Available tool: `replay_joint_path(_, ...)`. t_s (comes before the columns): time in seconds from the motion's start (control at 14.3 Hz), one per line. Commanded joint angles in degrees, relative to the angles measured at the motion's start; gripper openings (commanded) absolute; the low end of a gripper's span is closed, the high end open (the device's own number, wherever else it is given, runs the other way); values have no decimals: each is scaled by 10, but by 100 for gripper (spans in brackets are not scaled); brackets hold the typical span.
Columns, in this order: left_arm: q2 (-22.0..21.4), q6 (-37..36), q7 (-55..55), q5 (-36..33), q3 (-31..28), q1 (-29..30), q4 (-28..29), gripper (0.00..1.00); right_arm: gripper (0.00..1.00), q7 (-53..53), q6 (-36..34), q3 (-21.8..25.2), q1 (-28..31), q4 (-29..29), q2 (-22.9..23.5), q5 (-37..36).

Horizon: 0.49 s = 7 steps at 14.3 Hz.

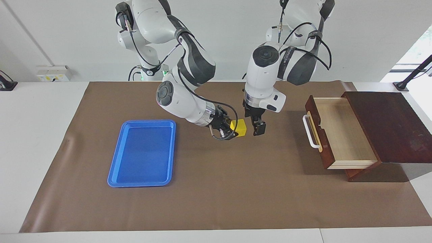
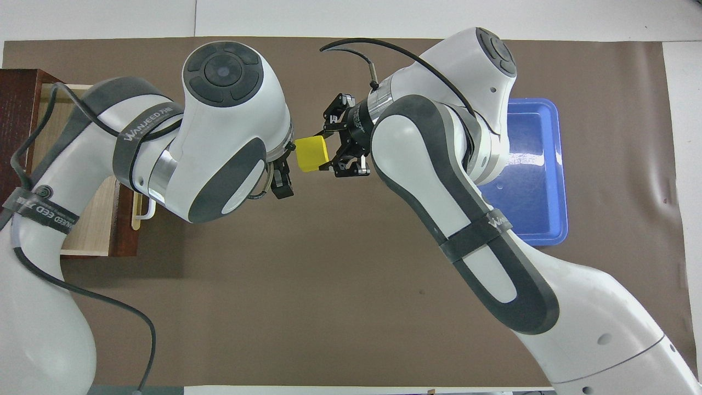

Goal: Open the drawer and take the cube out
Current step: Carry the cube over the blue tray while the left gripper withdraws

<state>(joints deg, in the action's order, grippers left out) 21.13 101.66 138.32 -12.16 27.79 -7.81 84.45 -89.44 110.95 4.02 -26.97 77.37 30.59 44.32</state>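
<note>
The drawer [image 1: 341, 133] is dark glossy wood outside, pale matt wood inside — the cube [image 1: 238, 127] looks smooth matt plastic, the blue tray [image 1: 143, 152] glossy plastic, the brown mat [image 1: 236, 192] matt.

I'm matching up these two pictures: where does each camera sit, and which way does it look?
Facing view: high across the table, facing the robots; both arms show from their bases down, over the tray and open drawer.
Overhead view: above the robots' end, looking steeply down; only the forearms show.
Shared: the cube in the right gripper, the open left gripper beside it, the brown mat.
</note>
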Motion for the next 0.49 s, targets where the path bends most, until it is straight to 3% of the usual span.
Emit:
replay_joint_path(0.0, -7, -15, -15, 2, -19, 10, 2, 100, 0, 55, -1, -3, 53, 23, -8, 9)
replay_joint_path(0.42, -16, -8, -173, 3, -104, 25, 36, 100, 0, 124, -26, -2, 189, 67, -19, 9)
